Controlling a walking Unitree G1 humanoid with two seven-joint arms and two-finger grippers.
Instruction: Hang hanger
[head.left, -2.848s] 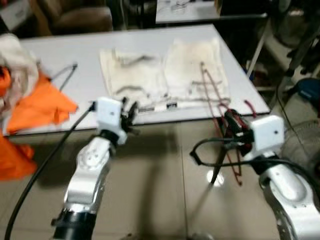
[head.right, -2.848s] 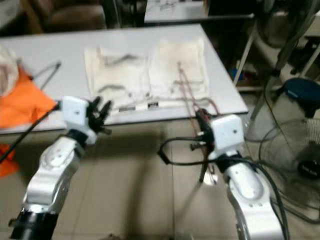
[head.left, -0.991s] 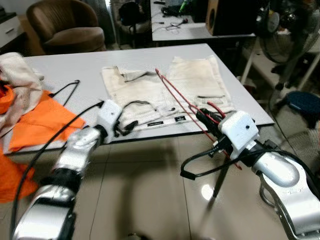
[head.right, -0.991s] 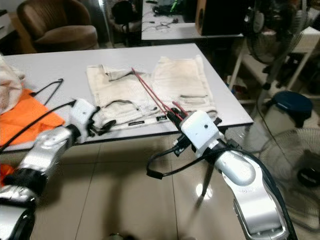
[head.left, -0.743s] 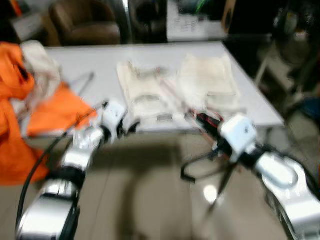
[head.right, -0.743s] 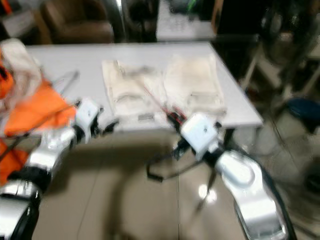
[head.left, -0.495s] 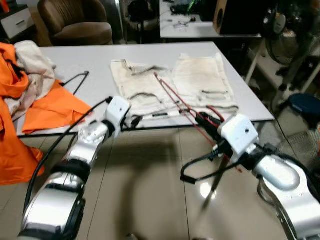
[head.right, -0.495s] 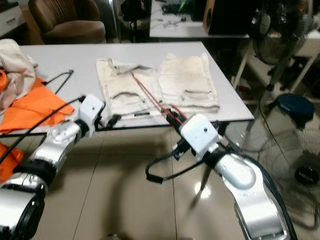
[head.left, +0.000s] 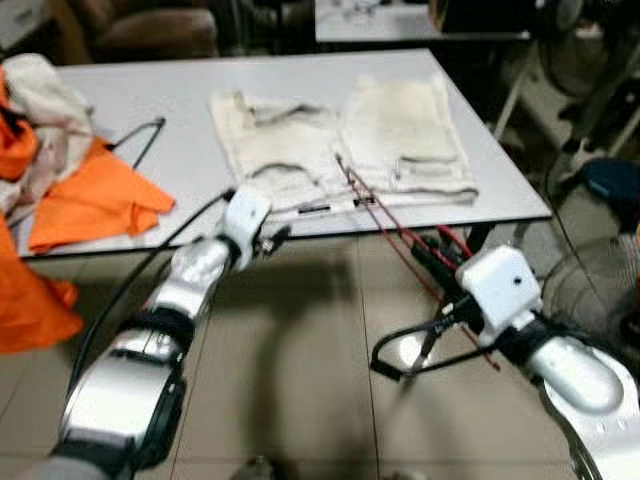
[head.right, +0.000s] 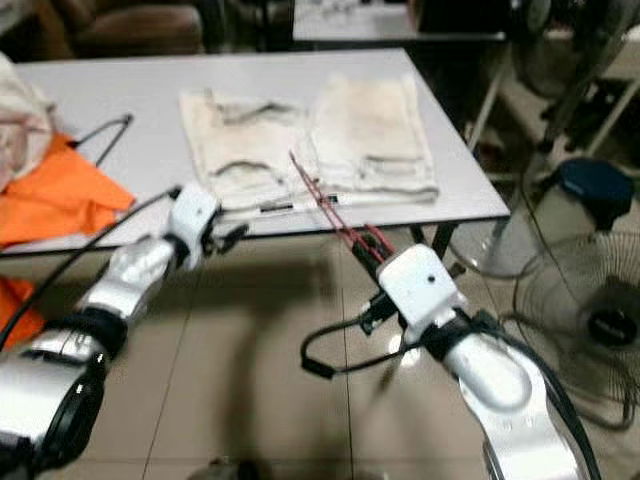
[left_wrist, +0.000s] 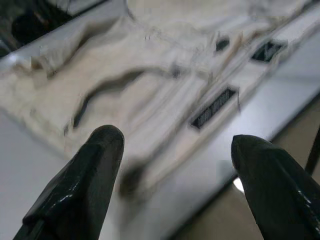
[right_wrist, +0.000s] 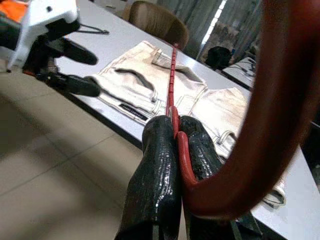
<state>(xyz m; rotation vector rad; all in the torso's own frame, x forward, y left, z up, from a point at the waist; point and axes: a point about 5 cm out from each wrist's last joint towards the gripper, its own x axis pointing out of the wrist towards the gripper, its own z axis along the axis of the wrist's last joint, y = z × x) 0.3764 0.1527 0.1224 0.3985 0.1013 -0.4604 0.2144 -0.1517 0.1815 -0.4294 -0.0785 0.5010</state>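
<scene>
Fingers of the right gripper (right_wrist: 172, 150) pinch the red hanger (head.left: 400, 230) near the table (head.left: 180, 100) edge, while the left gripper (left_wrist: 170, 150) spreads wide by the cream shorts (head.left: 340, 140), whose black labels are too blurry to read.

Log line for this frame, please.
right gripper: shut on red hanger | left gripper: open, at table edge by cream shorts | hanger not hung

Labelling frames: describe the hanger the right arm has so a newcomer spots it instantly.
Start at the white table with the cream trousers laid flat. At its near edge, the right gripper has its fingers shut on the red hanger. It is thin red wire, unlike the black hanger lying by the orange cloth.
</scene>
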